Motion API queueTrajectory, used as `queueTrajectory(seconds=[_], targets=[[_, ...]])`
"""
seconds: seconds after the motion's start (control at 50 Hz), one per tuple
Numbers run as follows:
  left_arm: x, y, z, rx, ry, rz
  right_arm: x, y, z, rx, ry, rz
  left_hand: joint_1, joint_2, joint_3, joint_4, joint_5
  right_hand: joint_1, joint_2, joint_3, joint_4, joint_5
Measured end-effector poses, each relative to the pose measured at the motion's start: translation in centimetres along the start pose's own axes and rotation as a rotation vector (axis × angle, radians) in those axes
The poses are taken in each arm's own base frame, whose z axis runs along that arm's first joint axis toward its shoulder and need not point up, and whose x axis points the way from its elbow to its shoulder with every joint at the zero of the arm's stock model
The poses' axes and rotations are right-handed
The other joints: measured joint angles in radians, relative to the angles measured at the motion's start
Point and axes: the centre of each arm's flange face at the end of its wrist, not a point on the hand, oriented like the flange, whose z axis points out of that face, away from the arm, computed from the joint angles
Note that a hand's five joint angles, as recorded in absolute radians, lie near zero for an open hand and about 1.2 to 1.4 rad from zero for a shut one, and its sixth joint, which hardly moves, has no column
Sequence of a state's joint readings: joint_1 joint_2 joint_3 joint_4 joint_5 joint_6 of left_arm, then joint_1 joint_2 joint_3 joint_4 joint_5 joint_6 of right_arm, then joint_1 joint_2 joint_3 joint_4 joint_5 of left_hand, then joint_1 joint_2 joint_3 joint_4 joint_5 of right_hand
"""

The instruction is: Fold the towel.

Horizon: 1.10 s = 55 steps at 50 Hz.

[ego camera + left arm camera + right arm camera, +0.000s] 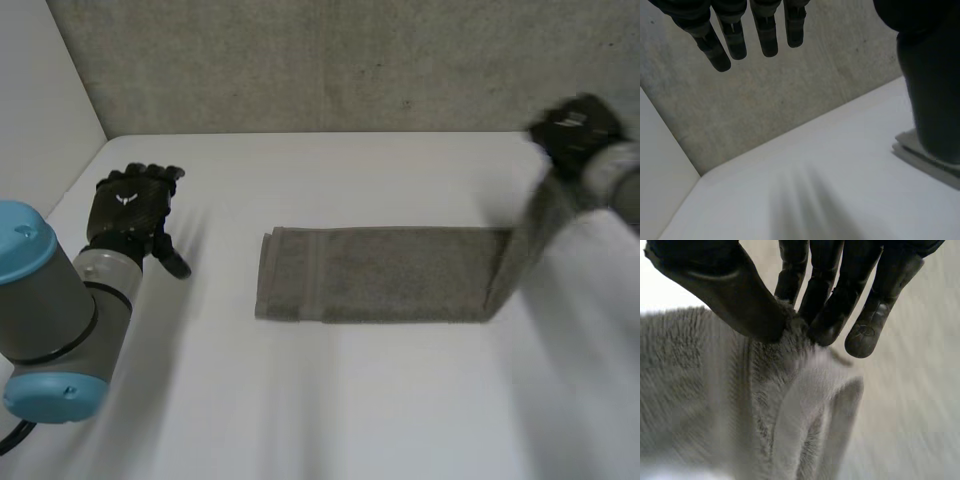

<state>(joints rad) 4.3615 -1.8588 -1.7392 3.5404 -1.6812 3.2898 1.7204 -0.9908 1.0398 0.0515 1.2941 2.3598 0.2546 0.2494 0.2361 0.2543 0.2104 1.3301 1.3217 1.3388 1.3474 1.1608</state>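
Head view: the grey towel point(380, 272) lay as a long narrow strip across mid-frame on the white table point(350, 410), apparently already doubled lengthwise. Its right end rose off the surface toward the upper right, where the right hand point(575, 125) held it up.

Right wrist view: thumb point(725, 295) & fingers point(825, 300) were pinched on the terry edge at that end, w/ the cloth hanging slack below the palm.

The left hand point(130, 205) sat mid-left in the head view, well apart from the towel. In the left wrist view its fingers point(732, 35) hung straight, holding nothing. A rough grey wall point(330, 60) ran along the top of the frame behind the table.

Handling, as a judgement: light, soft, limp cloth, not slippery, nothing to break. It would prob. sag & drape, so it was best taken at the corners or along the end hem. The far end prob. needed pinning so the strip didn't drag.
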Motion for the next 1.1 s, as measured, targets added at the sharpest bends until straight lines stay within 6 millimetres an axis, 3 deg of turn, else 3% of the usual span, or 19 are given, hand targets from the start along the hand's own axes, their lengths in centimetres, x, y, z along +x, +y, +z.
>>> queueTrajectory(seconds=[0.04,0.1,0.16,0.2,0.22,0.26,0.28,0.32,0.36,0.42,0.52,0.66,0.7,0.78,0.82,0.9,0.98,1.04,1.1], targets=[[0.1,-0.6,0.0,0.011,0.004,-0.007,-3.5,-3.9,-0.4,0.116,-0.088,0.021,0.0,0.0,0.0,0.0,0.0,0.002,0.0,0.0,0.0,0.0],[0.3,-1.2,0.0,0.023,0.01,-0.02,-8.1,-8.1,-1.7,0.242,-0.204,0.053,0.0,0.0,0.0,0.0,0.0,0.002,0.0,0.0,0.0,0.0],[0.6,-1.5,0.0,0.031,0.016,-0.038,-13.3,-10.9,-3.4,0.317,-0.336,0.09,0.0,0.0,0.0,0.0,0.0,0.002,0.0,0.0,0.0,0.0],[0.7,-1.6,0.0,0.033,0.021,-0.048,-17.1,-11.7,-4.7,0.333,-0.432,0.117,0.0,0.0,0.0,0.0,0.0,0.002,0.0,0.0,0.0,0.0],[0.8,-1.6,0.0,0.033,0.023,-0.05,-18.0,-11.7,-5.0,0.332,-0.453,0.123,0.0,0.0,0.0,0.0,0.0,-0.026,-0.027,-0.026,-0.029,-0.031],[1.0,-1.5,-0.1,0.031,0.03,-0.055,-20.6,-11.6,-6.0,0.317,-0.519,0.142,0.0,0.0,0.0,0.0,0.0,-0.411,-0.425,-0.41,-0.418,-0.43],[1.1,-1.5,-0.1,0.03,0.032,-0.055,-21.1,-11.5,-6.2,0.31,-0.53,0.147,0.0,0.0,0.0,0.0,0.0,-0.495,-0.51,-0.492,-0.479,-0.494],[1.4,-1.3,-0.2,0.025,0.041,-0.055,-22.1,-11.0,-6.6,0.282,-0.549,0.161,0.0,0.0,0.0,0.0,0.0,-0.89,-0.912,-0.886,-0.894,-0.936],[1.7,-1.1,-0.3,0.019,0.049,-0.053,-22.0,-10.5,-6.5,0.249,-0.535,0.173,0.0,0.0,0.0,0.0,0.0,-1.044,-1.053,-1.053,-1.061,-1.084],[2.2,-0.7,-0.4,0.008,0.064,-0.049,-20.7,-9.1,-6.2,0.169,-0.486,0.196,0.0,0.0,0.0,0.0,0.0,-1.087,-1.072,-1.094,-1.091,-1.103],[3.3,0.1,-0.7,-0.01,0.097,-0.041,-17.5,-4.7,-6.2,-0.031,-0.4,0.252,0.0,0.0,0.0,0.0,0.0,-1.095,-1.072,-1.094,-1.091,-1.103],[5.0,1.0,-1.4,-0.035,0.15,-0.031,-15.4,1.1,-7.5,-0.179,-0.356,0.313,-0.001,0.0,0.0,0.0,0.0,-1.033,-1.03,-1.045,-1.052,-1.03],[5.4,1.2,-1.6,-0.04,0.162,-0.028,-15.0,2.4,-7.7,-0.192,-0.341,0.323,-0.001,0.0,0.0,0.0,0.0,-0.87,-0.869,-0.882,-0.902,-0.869],[6.0,1.7,-1.9,-0.051,0.18,-0.024,-14.2,4.4,-7.5,-0.196,-0.293,0.332,-0.001,0.0,0.0,0.0,0.0,-0.217,-0.206,-0.225,-0.23,-0.202],[6.1,1.9,-2.0,-0.057,0.185,-0.022,-13.6,5.1,-7.2,-0.194,-0.266,0.331,-0.001,0.0,0.0,0.0,0.0,-0.088,-0.003,-0.017,-0.026,-0.022],[6.2,2.0,-2.1,-0.063,0.186,-0.02,-12.5,5.1,-6.7,-0.178,-0.222,0.319,-0.001,0.0,0.0,0.0,0.0,-0.061,0.013,0.002,0.0,-0.002],[6.1,1.7,-2.0,-0.055,0.183,-0.022,-10.9,3.6,-6.3,-0.128,-0.176,0.288,-0.001,0.0,0.0,0.0,0.0,-0.056,0.013,0.002,0.0,-0.002],[6.0,0.9,-1.9,-0.032,0.177,-0.029,-10.1,1.3,-6.0,-0.053,-0.16,0.256,-0.001,0.0,0.0,0.0,0.0,-0.051,0.013,0.002,0.0,-0.002],[5.7,-0.4,-1.7,0.008,0.165,-0.041,-11.0,-2.4,-5.9,0.072,-0.208,0.222,-0.001,0.0,0.0,0.0,0.0,-0.048,0.013,0.002,0.0,-0.002]])
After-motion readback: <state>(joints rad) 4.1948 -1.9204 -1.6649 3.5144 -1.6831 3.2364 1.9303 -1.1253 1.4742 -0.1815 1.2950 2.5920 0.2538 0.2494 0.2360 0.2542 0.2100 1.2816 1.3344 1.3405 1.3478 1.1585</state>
